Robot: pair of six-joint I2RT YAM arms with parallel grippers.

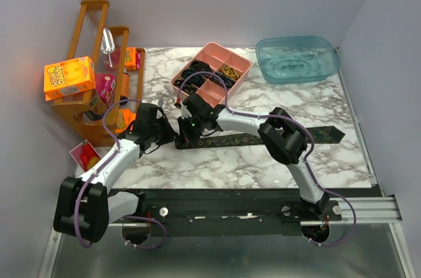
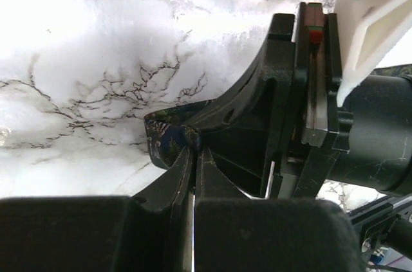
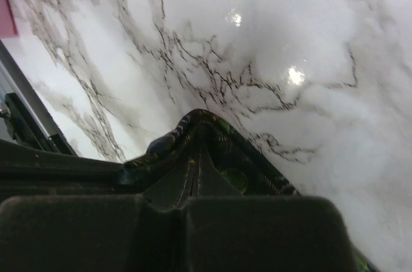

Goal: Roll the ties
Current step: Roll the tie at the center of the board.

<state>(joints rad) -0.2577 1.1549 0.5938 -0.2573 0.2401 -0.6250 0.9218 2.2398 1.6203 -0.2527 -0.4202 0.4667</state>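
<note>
Left gripper (image 2: 192, 151) is pinched shut on the narrow end of the tie (image 1: 233, 140), with the dark patterned cloth curling up at its tips. Just beside it to the right, the right gripper (image 3: 196, 156) is clamped on a raised fold of the same tie. From there the tie lies flat across the marble tabletop (image 1: 263, 169), its pointed wide end near the right edge. Farther back, a pink tray (image 1: 212, 54) stands left of a blue tub (image 1: 297, 60).
</note>
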